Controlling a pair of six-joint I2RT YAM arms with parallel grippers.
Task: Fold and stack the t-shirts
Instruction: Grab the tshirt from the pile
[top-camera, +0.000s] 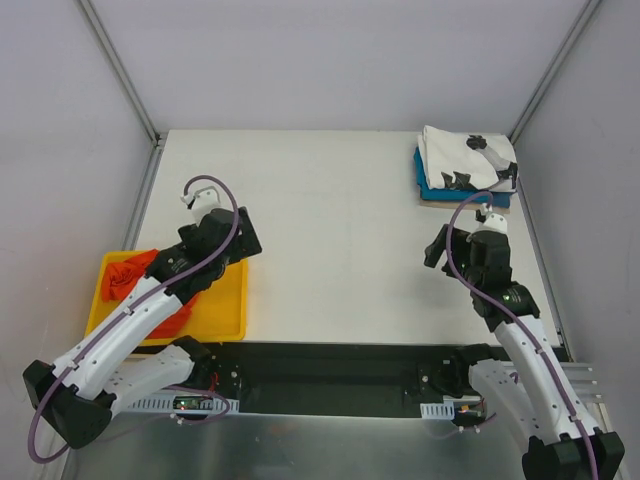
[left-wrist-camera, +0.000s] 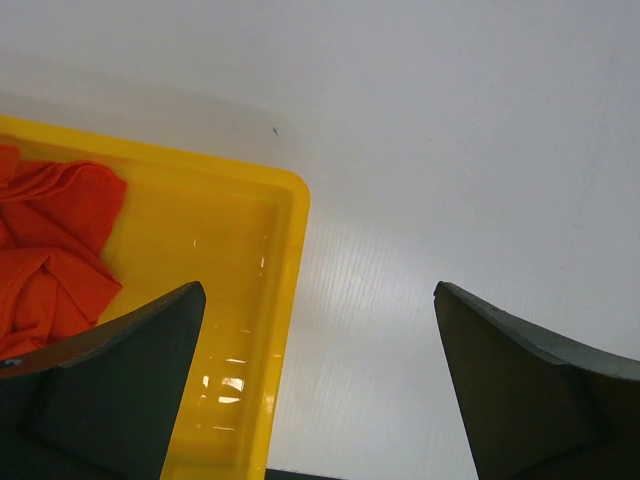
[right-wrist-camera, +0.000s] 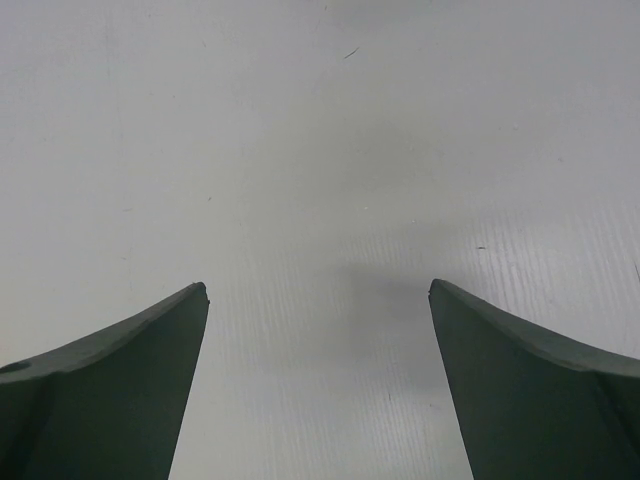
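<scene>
The orange shirt (left-wrist-camera: 50, 250) lay crumpled in the tray (left-wrist-camera: 285, 290), left of the left arm's wide-open, empty jaws; the right arm's jaws gaped empty too.

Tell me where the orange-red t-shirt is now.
In the top view, the orange-red t-shirt lies crumpled in the yellow tray at the table's near left, partly under the left arm.

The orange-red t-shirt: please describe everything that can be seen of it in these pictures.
The orange-red t-shirt is plain, soft cloth, crumpled and not folded. It lies inside the yellow tray at the table's near left, bunched toward the tray's left side and leaving bare yellow floor on the right. The left arm passes over it in the top view and hides part of it. In the left wrist view its wrinkled folds show at the left; the open left gripper does not touch it.
</scene>
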